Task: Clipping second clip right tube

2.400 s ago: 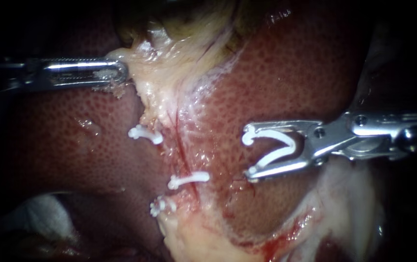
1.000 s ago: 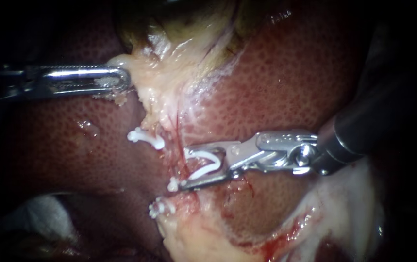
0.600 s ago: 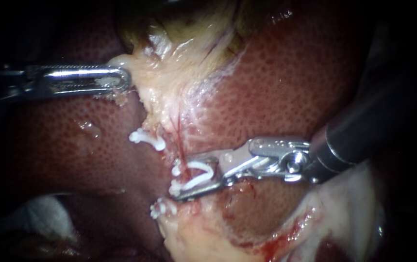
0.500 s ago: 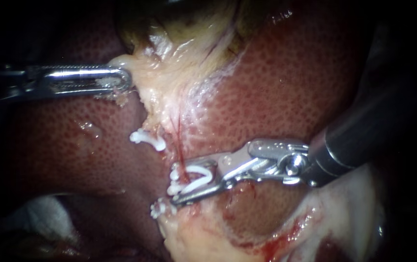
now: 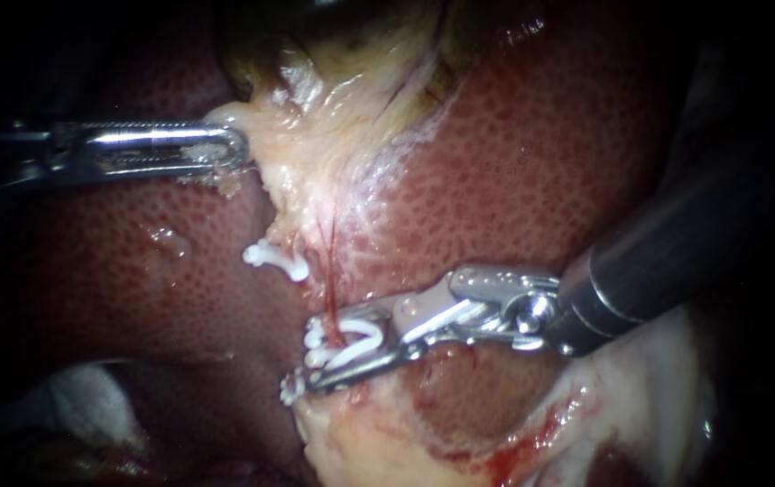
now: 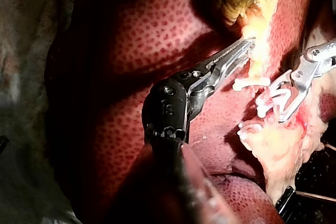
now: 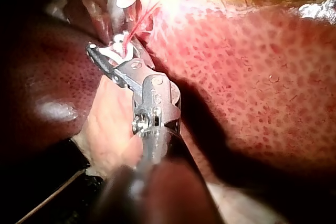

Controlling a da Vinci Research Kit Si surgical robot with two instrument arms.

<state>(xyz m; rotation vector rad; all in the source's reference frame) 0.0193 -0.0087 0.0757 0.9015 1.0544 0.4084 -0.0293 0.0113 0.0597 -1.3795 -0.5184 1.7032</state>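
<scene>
A thin red tube runs down the pale tissue between the liver lobes. My right instrument comes in from the right; its jaws hold a white clip and lie across the tube, narrowed around it. A placed clip sits right at the jaw tips. In the right wrist view those jaws grip the clip on the red tube. My left instrument is shut on pale gallbladder tissue, holding it to the left; its jaws also show in the left wrist view.
Another white clip sits higher up, beside the tube, and one more lower at the pale stump. The liver fills both sides. White gauze lies at the lower left. Bloody pale tissue lies under the right shaft.
My right instrument has moved left from over the bare liver to the tube. Its jaws, wide apart before, have narrowed with the clip around the tube. The left instrument has stayed put.
</scene>
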